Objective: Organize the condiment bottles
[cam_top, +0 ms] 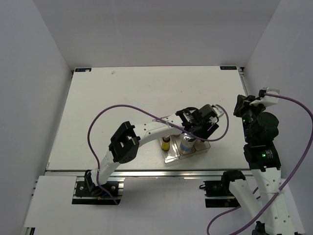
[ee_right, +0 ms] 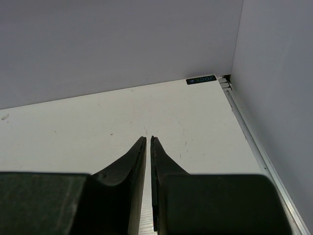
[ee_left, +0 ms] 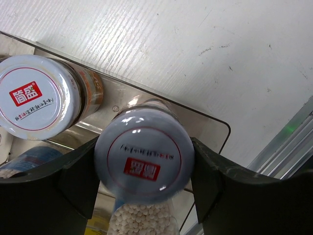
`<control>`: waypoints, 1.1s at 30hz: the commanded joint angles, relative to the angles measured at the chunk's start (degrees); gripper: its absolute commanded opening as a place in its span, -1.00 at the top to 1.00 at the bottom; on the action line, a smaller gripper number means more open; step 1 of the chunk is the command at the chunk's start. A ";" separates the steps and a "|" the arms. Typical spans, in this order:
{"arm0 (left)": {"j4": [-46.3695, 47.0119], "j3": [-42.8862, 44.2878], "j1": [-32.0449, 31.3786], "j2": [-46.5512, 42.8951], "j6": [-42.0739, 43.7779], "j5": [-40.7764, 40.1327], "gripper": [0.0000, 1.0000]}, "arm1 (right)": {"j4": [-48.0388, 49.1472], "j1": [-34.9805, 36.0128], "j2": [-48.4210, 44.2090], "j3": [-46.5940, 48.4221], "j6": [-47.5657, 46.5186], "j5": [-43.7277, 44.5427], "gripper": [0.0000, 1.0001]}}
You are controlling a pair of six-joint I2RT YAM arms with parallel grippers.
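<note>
My left gripper (cam_top: 197,131) (ee_left: 144,164) is open around a short brown jar with a silver lid (ee_left: 144,156), over the near end of the right slot of the clear tray (cam_top: 172,158) (ee_left: 215,122). A second silver-lidded brown jar (ee_left: 36,100) stands at the far end of that slot. White bottles with blue labels (cam_top: 186,144) (ee_left: 142,220) (ee_left: 27,161) stand in the middle slot. A yellow dark-capped bottle (cam_top: 166,143) is in the left slot. The arm hides the other one. My right gripper (cam_top: 240,105) (ee_right: 148,139) is shut and empty, raised at the right.
The tray sits near the table's front edge, with a metal rail (ee_left: 288,142) just beyond it. White walls stand at the back and at the right (ee_right: 274,73). The left arm's purple cable (cam_top: 105,115) loops over the table.
</note>
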 commanded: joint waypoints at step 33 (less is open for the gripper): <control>-1.77 2.16 -0.18 -14.66 1.83 -12.30 -0.61 | 2.87 -0.27 -0.53 -0.59 -0.47 -2.19 0.69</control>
